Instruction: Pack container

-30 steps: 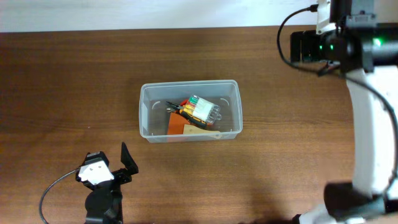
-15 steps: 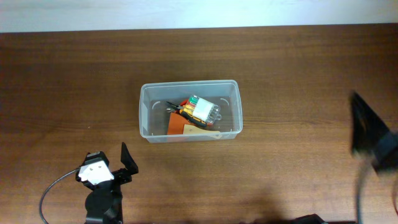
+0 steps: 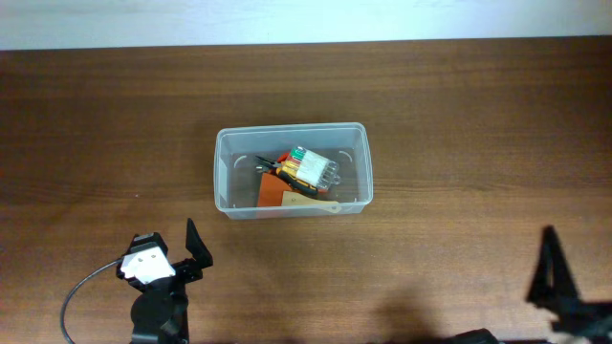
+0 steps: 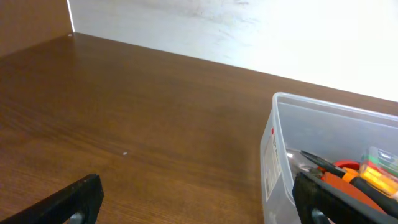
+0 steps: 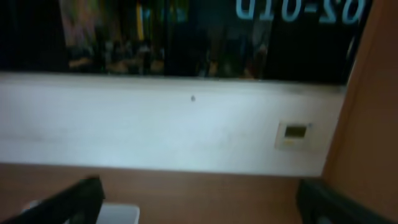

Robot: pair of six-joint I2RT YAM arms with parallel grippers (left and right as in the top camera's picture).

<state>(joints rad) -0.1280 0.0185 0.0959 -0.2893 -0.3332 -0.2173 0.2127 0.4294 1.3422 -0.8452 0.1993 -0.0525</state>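
The container (image 3: 292, 172) is a clear plastic tub standing in the middle of the table. Inside lie orange-handled pliers (image 3: 275, 191) and a small clear case of coloured bits (image 3: 316, 170). My left gripper (image 3: 182, 250) is at the front left, apart from the tub, open and empty. In the left wrist view its jaws (image 4: 199, 202) are spread wide, with the tub's wall (image 4: 277, 155) at the right. My right gripper (image 3: 555, 277) is at the front right edge, far from the tub. Its jaws (image 5: 199, 202) are spread and empty in the blurred right wrist view.
The brown wooden table (image 3: 459, 124) ends at a white wall along the back (image 3: 306, 21). A cable (image 3: 81, 291) loops from the left wrist. A pale blurred shape (image 5: 118, 214) sits low in the right wrist view.
My right arm has swung from the back right corner down to the front right edge. The left arm and the tub have not moved.
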